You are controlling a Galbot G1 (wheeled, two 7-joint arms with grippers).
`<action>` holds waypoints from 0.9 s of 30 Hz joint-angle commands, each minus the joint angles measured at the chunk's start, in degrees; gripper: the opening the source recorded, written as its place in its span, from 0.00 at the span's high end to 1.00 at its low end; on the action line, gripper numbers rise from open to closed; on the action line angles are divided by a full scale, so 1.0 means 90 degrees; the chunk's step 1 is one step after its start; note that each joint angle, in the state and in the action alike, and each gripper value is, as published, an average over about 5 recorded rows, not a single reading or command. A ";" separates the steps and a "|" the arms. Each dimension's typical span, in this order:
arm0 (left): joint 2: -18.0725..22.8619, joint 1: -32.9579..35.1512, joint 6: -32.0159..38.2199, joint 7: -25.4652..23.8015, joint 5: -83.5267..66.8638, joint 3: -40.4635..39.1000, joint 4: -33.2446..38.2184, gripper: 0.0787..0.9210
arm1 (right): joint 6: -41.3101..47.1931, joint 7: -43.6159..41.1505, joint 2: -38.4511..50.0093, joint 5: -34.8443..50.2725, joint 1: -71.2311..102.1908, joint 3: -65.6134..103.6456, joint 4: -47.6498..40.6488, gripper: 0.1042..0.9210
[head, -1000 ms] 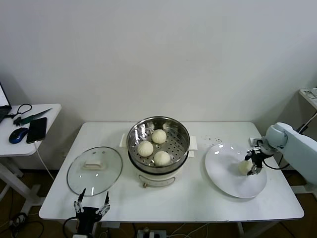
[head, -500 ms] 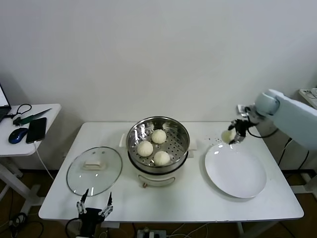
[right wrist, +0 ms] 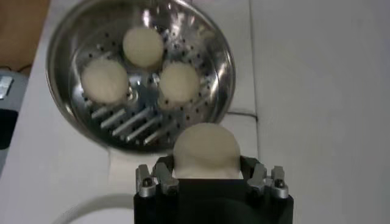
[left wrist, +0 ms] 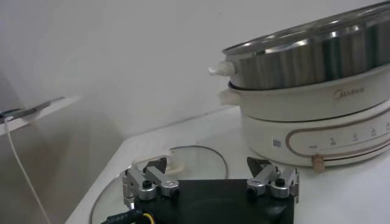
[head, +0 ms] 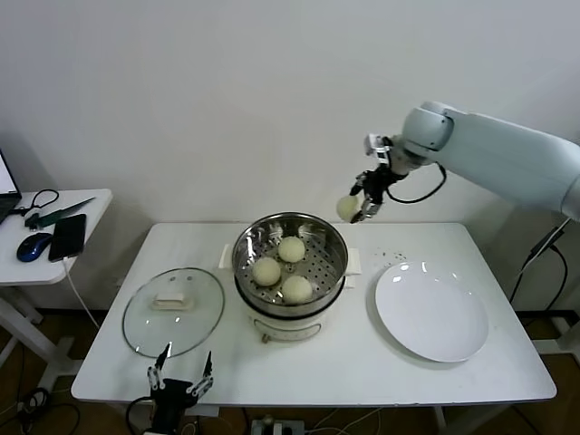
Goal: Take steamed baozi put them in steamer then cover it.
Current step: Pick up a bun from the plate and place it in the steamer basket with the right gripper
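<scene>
The right gripper (head: 360, 207) pinches the last bun (head: 347, 207) in its fingers, high beside the steamer (head: 290, 263) to clear its rim; the left gripper (head: 181, 382) waits, fingers spread, at the surface's front edge.

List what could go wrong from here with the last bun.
1. The right gripper holds the bun high above the table, beside the steamer; a slip would likely drop it outside.
2. Three buns already crowd the basket, so the fourth might land on one instead of the bare floor.
3. Squeezing soft dough could dent it.
</scene>
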State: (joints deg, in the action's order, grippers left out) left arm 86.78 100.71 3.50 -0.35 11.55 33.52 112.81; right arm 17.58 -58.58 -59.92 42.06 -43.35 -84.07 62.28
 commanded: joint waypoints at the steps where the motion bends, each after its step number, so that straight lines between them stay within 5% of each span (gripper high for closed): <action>1: -0.0034 0.0001 0.0003 -0.0035 -0.0004 0.0011 -0.0009 0.12 | 0.0296 0.0378 -0.1152 0.1175 -0.0563 -0.1261 0.0545 0.28; 27: -0.0031 -0.0064 -0.0015 -0.0031 -0.0009 0.0025 -0.0136 0.12 | 0.0314 0.0598 -0.1361 -0.0120 0.0806 -0.1153 0.0029 0.27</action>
State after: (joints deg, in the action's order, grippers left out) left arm 86.43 100.08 3.37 -0.59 11.42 33.74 111.67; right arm 20.16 -53.76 -71.13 43.21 -38.98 -94.70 63.81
